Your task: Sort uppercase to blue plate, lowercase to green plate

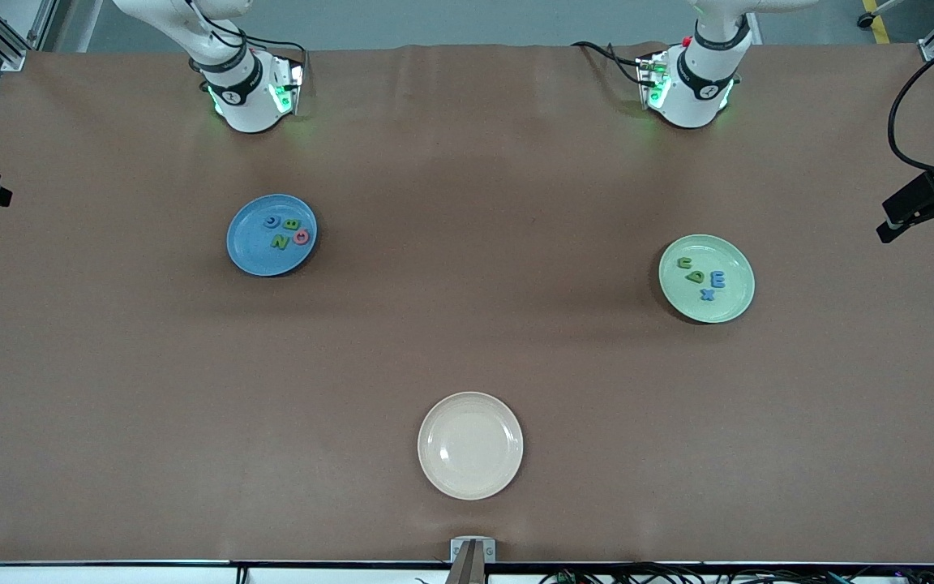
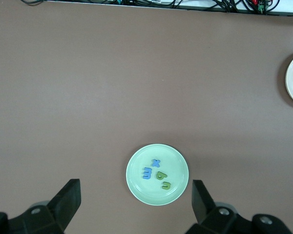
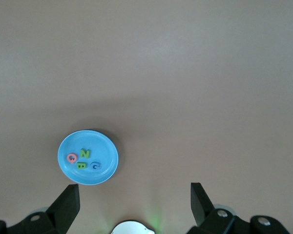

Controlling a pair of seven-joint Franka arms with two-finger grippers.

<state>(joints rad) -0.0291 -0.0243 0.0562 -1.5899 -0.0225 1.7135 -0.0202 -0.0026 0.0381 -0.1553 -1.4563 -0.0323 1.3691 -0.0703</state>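
Observation:
The uppercase letters, a blue G (image 1: 272,221), green B (image 1: 292,225), green N-like letter (image 1: 280,241) and pink Q (image 1: 302,237), lie in the blue plate (image 1: 252,251). The lowercase letters, a green u (image 1: 685,263), green q-like letter (image 1: 695,276), blue m (image 1: 717,279) and blue x (image 1: 707,295), lie in the green plate (image 1: 739,300). My left gripper (image 2: 136,184) hangs open and empty high over the green plate (image 2: 146,190). High up too, my right gripper (image 3: 134,187) is open and empty over bare table beside the blue plate (image 3: 97,175). Both grippers show at the side edges of the front view.
An empty cream plate (image 1: 469,445) sits near the table's front edge, midway between the arms' ends. The brown table cloth (image 1: 467,243) stretches between the plates. Both arm bases stand along the table's back edge, and cables run along the front edge.

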